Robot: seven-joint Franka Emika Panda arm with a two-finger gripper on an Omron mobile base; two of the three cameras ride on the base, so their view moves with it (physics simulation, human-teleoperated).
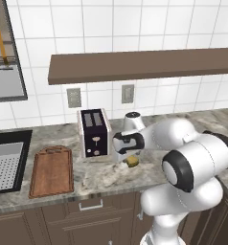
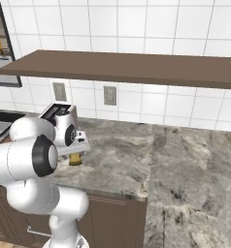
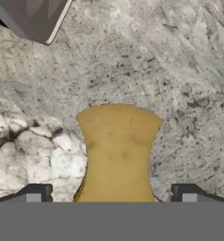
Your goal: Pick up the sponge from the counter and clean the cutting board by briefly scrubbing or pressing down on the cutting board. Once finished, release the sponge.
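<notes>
— Where the sponge (image 3: 118, 153) lies on the bench (image 1: 101, 174), which way does it run?
— Lengthwise straight out from the claw (image 3: 111, 193), its waist pinched in; the claw's tips stand wide apart, one either side, gripping nothing.
— And around it?
— Grey marbled stone, white wall tiles, a brown shelf (image 1: 144, 64). One toaster (image 1: 93, 132) just beside it, one cutting board (image 1: 51, 171) well left by the sink (image 1: 8, 162), two wall sockets.

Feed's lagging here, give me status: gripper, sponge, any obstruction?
Gripper open, straddling sponge, no grip yet. Sponge flat on counter. Toaster close by; cutting board bare.
</notes>
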